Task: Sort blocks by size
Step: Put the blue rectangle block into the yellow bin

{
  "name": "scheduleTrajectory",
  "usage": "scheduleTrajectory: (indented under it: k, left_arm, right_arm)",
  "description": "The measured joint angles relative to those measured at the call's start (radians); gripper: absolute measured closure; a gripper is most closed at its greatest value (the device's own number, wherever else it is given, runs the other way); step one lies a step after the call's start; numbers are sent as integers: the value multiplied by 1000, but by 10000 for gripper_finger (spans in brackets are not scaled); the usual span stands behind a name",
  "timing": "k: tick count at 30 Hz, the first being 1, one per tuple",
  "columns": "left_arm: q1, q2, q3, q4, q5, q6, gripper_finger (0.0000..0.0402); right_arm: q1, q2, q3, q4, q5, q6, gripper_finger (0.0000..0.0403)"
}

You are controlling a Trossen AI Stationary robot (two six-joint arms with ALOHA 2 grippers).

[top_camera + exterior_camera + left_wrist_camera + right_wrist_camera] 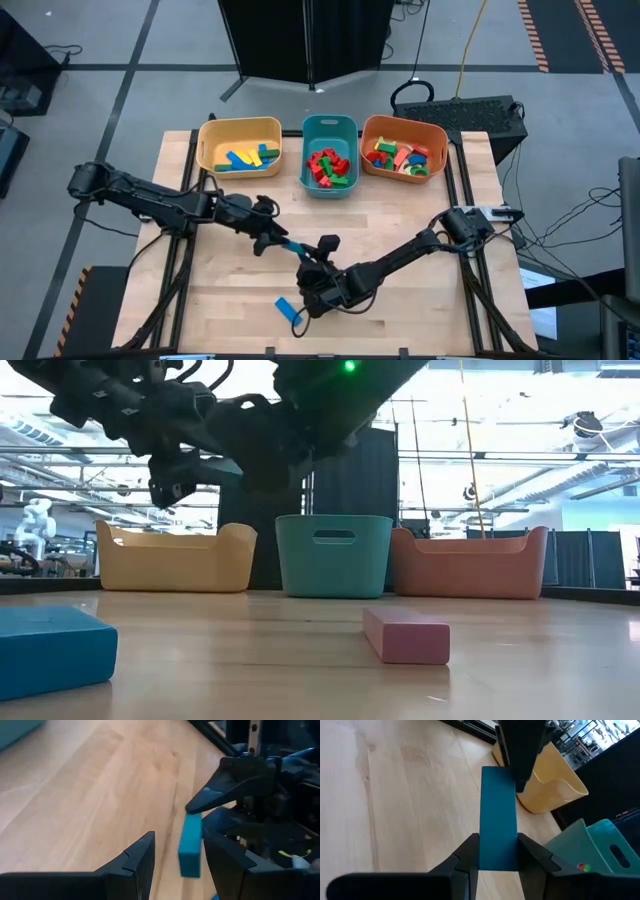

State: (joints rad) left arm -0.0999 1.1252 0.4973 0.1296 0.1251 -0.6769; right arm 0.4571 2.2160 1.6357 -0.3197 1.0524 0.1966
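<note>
My right gripper (312,268) (497,839) is shut on a long blue bar (292,247) (497,815) above the middle of the table. My left gripper (275,238) (180,840) faces it, open. The bar's free end (191,845) lies in the gap between its fingers, close to one finger and apart from the other. A long blue block (288,310) (50,650) lies flat near the table's front edge. A pink block (405,635) also lies flat on the table; in the high view my right arm hides it. My right gripper pinches the blue bar by its two long sides at one end (497,857), between the two fingers. The fingers lie along the bar, which sticks out forward from them toward my left gripper. The bar is lifted clear of the table.
Three bins stand in a row at the far edge: a yellow bin (240,128) with long bars, a teal bin (330,125) with red and green bricks, and an orange bin (403,122) with mixed small pieces. Bare wood lies to the left and right of the arms.
</note>
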Motion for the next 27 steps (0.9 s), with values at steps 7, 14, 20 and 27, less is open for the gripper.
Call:
scheduleTrajectory:
  k: [7, 14, 20, 27]
  left_arm:
    - [-6, 5, 0, 92, 102, -19, 244]
    - [-5, 5, 0, 79, 133, -18, 244]
    - [-5, 5, 1, 49, 98, -22, 244]
    - [-4, 5, 1, 52, 86, -21, 244]
  right_arm:
    - [-8, 0, 16, -5, -1, -26, 314]
    - [-8, 0, 16, -5, -5, -31, 314]
    - [-4, 0, 16, -6, 0, -32, 314]
    - [-3, 0, 16, -6, 38, -48, 314]
